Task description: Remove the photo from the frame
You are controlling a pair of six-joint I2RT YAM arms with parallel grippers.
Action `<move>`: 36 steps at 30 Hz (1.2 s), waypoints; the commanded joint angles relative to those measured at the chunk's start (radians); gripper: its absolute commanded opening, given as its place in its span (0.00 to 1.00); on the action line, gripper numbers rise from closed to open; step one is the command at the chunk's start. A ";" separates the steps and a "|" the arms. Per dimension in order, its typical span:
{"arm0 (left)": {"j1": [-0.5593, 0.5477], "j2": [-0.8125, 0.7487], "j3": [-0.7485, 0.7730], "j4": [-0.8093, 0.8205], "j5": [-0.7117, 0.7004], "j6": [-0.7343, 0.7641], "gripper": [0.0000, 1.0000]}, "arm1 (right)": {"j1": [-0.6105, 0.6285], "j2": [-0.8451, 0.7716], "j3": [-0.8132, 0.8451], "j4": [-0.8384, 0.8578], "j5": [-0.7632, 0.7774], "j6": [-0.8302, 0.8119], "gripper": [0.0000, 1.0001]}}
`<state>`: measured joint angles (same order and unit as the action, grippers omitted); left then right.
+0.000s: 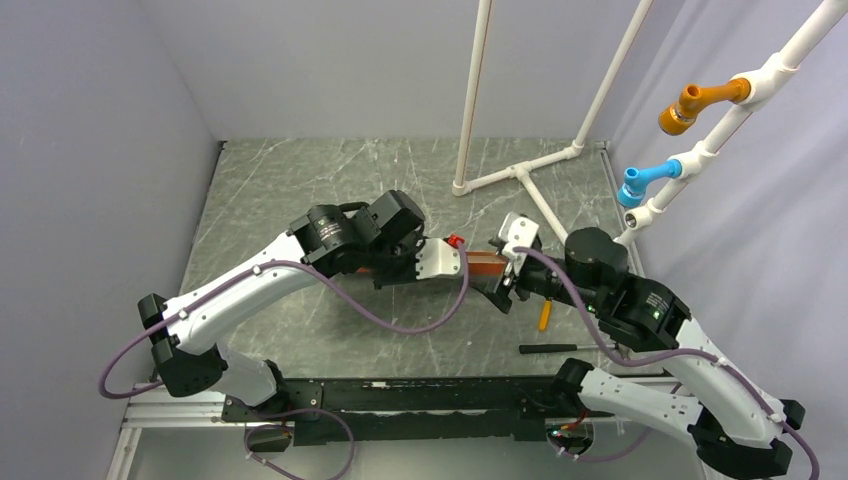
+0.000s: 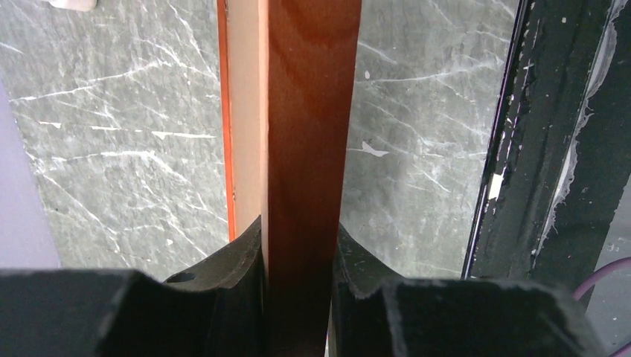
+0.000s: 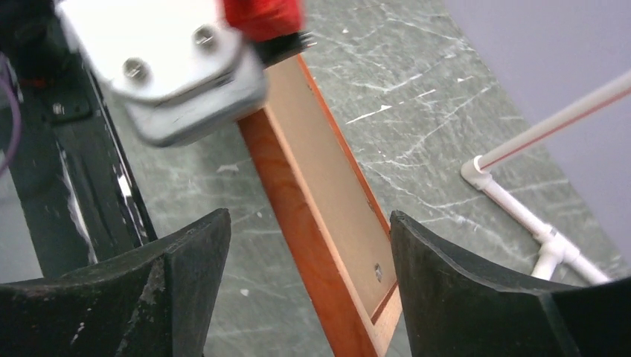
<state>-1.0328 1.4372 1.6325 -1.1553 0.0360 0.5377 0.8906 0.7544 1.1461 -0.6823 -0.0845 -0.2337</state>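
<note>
The reddish-brown frame (image 1: 484,264) is held on edge above the table between both arms. My left gripper (image 1: 452,266) is shut on its wooden edge (image 2: 312,134), one black finger (image 2: 238,260) on each side. The photo's plain brown board back (image 2: 245,111) sits inside the frame; its picture side is hidden. My right gripper (image 1: 510,272) is open. Its fingers (image 3: 197,253) stand wide on either side of the frame's other end (image 3: 298,223) without touching it. The board back (image 3: 327,171) faces the right finger. The left gripper's white body (image 3: 171,67) shows at the top.
A white pipe stand (image 1: 520,170) is at the back of the grey marble table (image 1: 300,190). An orange-handled tool (image 1: 545,315) and a black tool (image 1: 555,348) lie near the right arm. A black rail (image 1: 420,395) runs along the near edge. Grey walls close both sides.
</note>
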 commanded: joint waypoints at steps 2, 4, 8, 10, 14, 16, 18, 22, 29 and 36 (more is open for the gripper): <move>0.036 -0.027 0.017 0.018 0.213 -0.075 0.00 | 0.000 0.071 0.069 -0.107 -0.104 -0.289 0.81; 0.043 -0.016 0.025 0.006 0.231 -0.064 0.00 | 0.001 0.125 0.102 -0.141 -0.064 -0.324 0.80; 0.063 0.003 0.014 0.010 0.268 -0.042 0.00 | 0.011 0.190 0.127 -0.182 -0.030 -0.396 0.69; 0.072 0.007 0.007 0.022 0.288 -0.034 0.00 | 0.018 0.203 0.109 -0.174 0.000 -0.432 0.65; 0.092 0.018 0.013 0.018 0.347 -0.004 0.00 | 0.018 0.235 0.104 -0.181 0.030 -0.485 0.49; 0.105 0.026 0.017 0.008 0.365 0.015 0.00 | 0.019 0.236 0.101 -0.171 0.025 -0.496 0.41; 0.112 0.032 0.017 0.004 0.363 0.024 0.00 | 0.021 0.236 0.098 -0.173 0.017 -0.498 0.33; 0.124 0.013 -0.022 0.048 0.360 0.032 0.00 | 0.019 0.229 0.076 -0.172 0.011 -0.499 0.09; 0.125 -0.140 -0.202 0.213 0.230 0.066 0.40 | 0.013 0.216 0.073 -0.181 -0.013 -0.518 0.00; 0.109 -0.347 -0.434 0.432 0.094 0.207 0.67 | 0.000 0.232 0.127 -0.224 -0.083 -0.532 0.00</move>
<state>-0.9131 1.1744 1.2747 -0.8600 0.1841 0.6640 0.9024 0.9810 1.2251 -0.8619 -0.1413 -0.7605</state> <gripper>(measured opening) 0.644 0.202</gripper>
